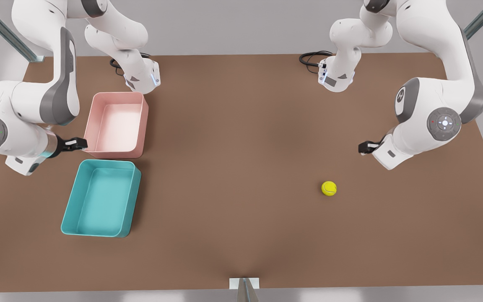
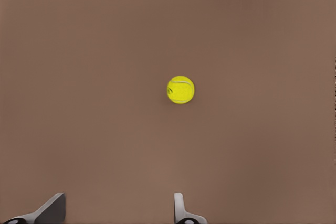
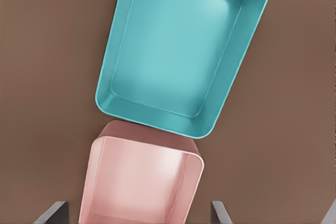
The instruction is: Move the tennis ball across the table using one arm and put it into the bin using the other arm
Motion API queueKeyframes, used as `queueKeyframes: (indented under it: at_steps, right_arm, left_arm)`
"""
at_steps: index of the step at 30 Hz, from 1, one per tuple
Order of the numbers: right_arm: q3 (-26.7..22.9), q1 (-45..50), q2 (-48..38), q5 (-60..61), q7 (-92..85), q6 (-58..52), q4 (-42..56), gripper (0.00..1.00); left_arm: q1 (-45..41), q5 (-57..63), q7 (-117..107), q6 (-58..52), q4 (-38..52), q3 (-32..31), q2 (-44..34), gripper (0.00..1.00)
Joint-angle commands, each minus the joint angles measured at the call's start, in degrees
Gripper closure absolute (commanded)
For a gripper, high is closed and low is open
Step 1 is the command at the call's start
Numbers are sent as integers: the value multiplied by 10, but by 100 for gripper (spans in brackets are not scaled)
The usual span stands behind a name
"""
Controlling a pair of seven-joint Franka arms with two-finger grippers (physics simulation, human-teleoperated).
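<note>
On a broad, matte brown table (image 1: 241,167) set against a plain grey wall, with metal frame struts angling in at both upper corners of the front view, two white Franka arms hang over opposite ends of the surface. The tabletop runs long from the front view's left to its right, and black cables lie coiled near each arm's base at the far edge.

At the front view's left, the teal bin (image 1: 70,201), a rectangular tray with rounded corners and low walls, lies with its long axis running near to far and slightly skewed, its open top facing up. Just behind it sits a slightly smaller pink tray (image 1: 141,121), lined up much the same way; the right wrist view shows the two meeting end to end.

The right gripper (image 1: 76,144) hovers beside the pink tray's near-left corner, above the table; the right wrist view shows its fingers (image 3: 52,212) spread wide, with nothing between them. At the front view's right, the left gripper (image 1: 366,147) hangs above bare table, and the left wrist view shows its fingers (image 2: 181,211) likewise spread wide and empty-handed.

The tennis ball (image 1: 328,188), small, yellow-green and marked with a faint pale seam, rests on the table well apart from the bin, near the left gripper and slightly toward the front edge from it.
</note>
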Motion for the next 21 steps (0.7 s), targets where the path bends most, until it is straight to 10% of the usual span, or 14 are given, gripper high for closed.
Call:
queueKeyframes:
  at_steps: [1,2,3,10,21]
  right_arm:
    - [0,0,-1,7,-75,29,0,0]
    - [0,0,-1,6,-74,29,0,0]
    - [0,1,-1,5,-74,29,0,0]
    - [0,-9,6,20,-73,29,-3,0]
    - [0,-12,7,28,-77,30,-4,0]
  left_arm:
    - [0,-1,34,31,0,0,-1,0]
    - [0,-2,30,31,0,0,-1,51]
    - [-1,-2,29,25,0,0,13,79]
    - [1,25,307,168,56,-3,206,79]
    - [122,185,654,370,-108,-128,202,79]
